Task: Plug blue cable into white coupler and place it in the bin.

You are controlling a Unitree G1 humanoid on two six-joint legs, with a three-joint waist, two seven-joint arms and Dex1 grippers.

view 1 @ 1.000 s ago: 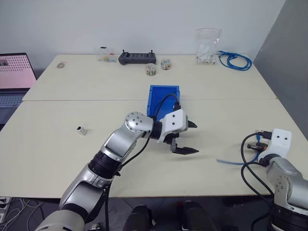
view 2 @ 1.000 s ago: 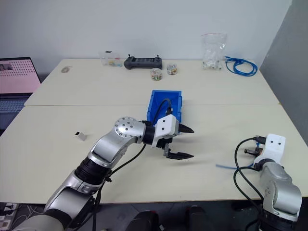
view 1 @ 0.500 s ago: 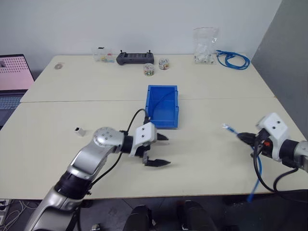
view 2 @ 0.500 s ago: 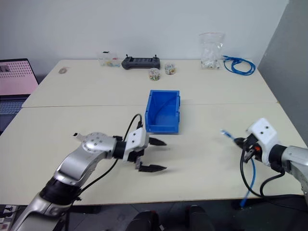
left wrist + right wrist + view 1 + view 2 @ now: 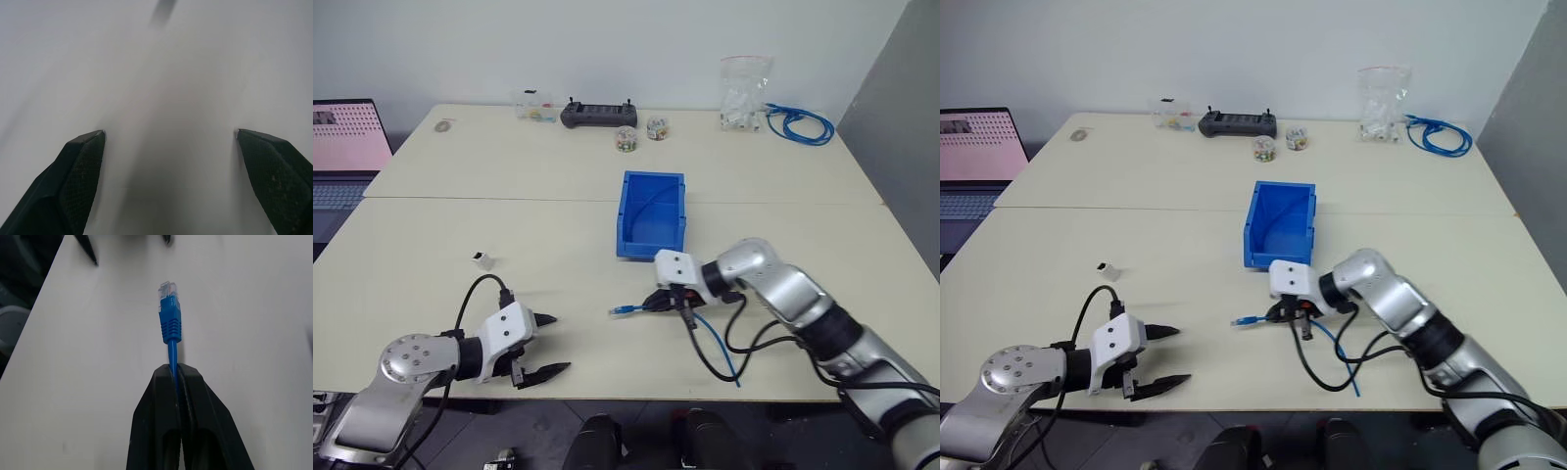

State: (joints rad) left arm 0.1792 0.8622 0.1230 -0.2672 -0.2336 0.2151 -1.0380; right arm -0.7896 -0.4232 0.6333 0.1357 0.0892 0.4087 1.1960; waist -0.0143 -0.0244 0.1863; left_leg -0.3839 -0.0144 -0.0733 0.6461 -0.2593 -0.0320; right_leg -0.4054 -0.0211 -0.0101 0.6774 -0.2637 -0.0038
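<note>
Movement since the earlier frames is plain in both arms. Back then the left gripper (image 5: 536, 345) hung just in front of the small rectangular blue plastic open-top bin (image 5: 651, 210); it has now drawn well away toward the near left edge of the pale table (image 5: 558, 166), its two black fingers spread wide over bare tabletop, holding nothing. The right gripper (image 5: 658, 303), earlier far out by the table's right edge, has swung in and now sits just in front of the bin's lowered lip, fingers clenched on the thin bright blue cable (image 5: 170, 330). The cable's clear plug juts past the fingertips, away from the bin's front and toward the left gripper, while the loose strand trails back along the table under the right arm toward the near edge.

The tiny white boxy coupler (image 5: 481, 259) lies alone on the table, well to the left of the bin and apart from both grippers.

The bin holds no loose items that I can make out.
</note>
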